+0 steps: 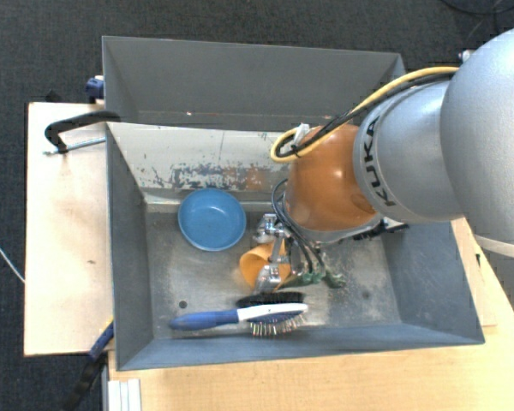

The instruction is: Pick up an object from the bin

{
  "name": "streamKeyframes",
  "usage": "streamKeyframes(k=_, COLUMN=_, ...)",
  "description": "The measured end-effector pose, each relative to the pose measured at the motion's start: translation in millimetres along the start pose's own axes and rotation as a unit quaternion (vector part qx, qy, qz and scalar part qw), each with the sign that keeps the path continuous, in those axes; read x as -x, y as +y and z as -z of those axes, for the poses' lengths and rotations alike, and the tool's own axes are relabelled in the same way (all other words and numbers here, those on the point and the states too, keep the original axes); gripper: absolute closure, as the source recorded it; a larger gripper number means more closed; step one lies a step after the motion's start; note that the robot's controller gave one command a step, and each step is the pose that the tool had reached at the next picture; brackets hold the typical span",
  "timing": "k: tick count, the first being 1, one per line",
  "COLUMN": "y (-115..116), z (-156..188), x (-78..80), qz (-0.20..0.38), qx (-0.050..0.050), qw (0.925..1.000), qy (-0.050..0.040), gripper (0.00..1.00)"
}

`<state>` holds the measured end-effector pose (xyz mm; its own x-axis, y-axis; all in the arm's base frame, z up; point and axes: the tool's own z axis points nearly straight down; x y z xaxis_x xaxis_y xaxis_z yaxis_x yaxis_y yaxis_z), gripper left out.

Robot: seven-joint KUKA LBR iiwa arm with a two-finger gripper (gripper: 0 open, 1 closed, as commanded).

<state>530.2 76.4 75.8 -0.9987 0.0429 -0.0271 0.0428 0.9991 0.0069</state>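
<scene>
My gripper (277, 262) hangs low in the middle of the bin, under the orange wrist cover. It is right against a small orange cup (254, 269) that lies on its side, and metal parts of the gripper overlap the cup's right edge. A round blue bowl (212, 219) sits upright just up and left of the cup, near the back wall. A brush with a blue handle and a white and black bristle head (240, 316) lies along the front wall, just below the cup.
A small green piece (322, 276) shows at the gripper's right, and I cannot tell whether it is loose. The arm and its orange cover hide the bin's right middle. Bare floor shows at the left and the front right.
</scene>
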Motion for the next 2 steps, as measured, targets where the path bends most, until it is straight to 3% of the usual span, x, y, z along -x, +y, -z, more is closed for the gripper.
streamKeyframes(k=1, y=4, z=0, x=-0.3, qz=0.051, qx=-0.001, qw=0.9987, qy=-0.0009, gripper=1.0)
streamKeyframes(k=2, y=0, z=90, x=7.3, qz=0.225, qx=0.0, qw=0.9744, qy=0.0086, gripper=1.0)
